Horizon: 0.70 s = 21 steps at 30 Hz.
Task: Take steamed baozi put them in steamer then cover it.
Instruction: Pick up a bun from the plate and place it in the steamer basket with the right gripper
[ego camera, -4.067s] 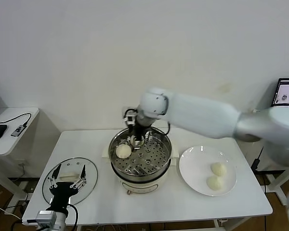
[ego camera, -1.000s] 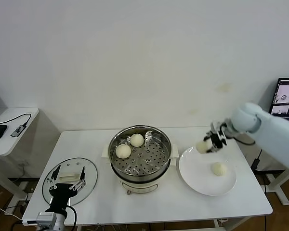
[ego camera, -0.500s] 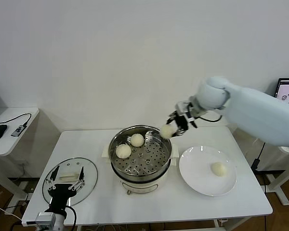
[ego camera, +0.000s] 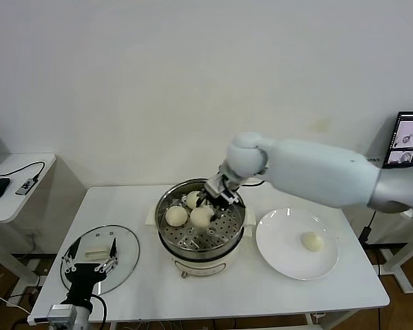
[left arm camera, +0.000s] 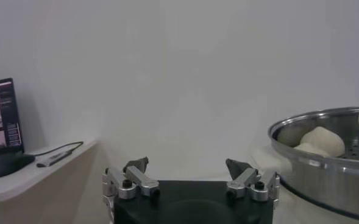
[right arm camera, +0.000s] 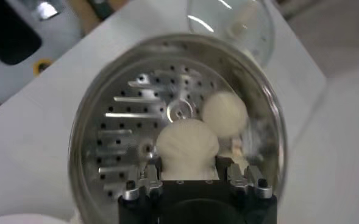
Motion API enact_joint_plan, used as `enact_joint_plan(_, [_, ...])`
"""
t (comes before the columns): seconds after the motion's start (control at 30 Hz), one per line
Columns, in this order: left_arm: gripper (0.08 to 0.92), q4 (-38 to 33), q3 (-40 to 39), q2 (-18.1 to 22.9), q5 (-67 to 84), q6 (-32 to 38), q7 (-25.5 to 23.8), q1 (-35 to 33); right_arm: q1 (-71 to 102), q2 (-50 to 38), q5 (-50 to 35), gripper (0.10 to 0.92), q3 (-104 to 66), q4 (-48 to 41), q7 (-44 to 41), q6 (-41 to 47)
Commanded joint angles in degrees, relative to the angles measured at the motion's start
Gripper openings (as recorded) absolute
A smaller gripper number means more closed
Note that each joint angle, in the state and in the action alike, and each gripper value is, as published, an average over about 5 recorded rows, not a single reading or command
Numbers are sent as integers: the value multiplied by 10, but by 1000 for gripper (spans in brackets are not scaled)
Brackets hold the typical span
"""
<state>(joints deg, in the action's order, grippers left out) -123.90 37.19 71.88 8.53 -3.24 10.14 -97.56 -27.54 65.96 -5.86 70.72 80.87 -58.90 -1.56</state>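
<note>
Nearest, at the table's (ego camera: 158,289) front-left corner: left gripper (ego camera: 87,269), fingers spread and empty, parked high over the glass cover (ego camera: 127,256) lying flat. Mid-table: steel steamer (ego camera: 167,236) on its white cooker base, 2 baozi (ego camera: 176,216) resting inside (left and back-left). Over the steamer floor: right gripper (ego camera: 212,201), clamped on a 3rd baozi (right arm camera: 187,142). Off to the right: white plate (ego camera: 279,251) with 1 last baozi (ego camera: 312,240).

Cream-white baozi (ego camera: 201,216) in shiny silver, hole-dotted steamer (ego camera: 228,232); white plate (ego camera: 282,247); clear cover (ego camera: 127,251).
</note>
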Motion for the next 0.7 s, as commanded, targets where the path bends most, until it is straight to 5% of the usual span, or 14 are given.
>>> enact_joint_plan(0.03, [823, 4, 3, 2, 1, 2, 0, 0, 12, 75, 81, 551, 36, -41, 1, -85])
enact_joint_plan(0.43, [823, 6, -2, 5, -1, 1, 0, 4, 20, 66, 89, 553, 39, -39, -3, -89])
enact_joint_plan(0.7, [823, 7, -6, 4, -1, -1, -1, 11, -23, 32, 22, 727, 22, -8, -13, -62])
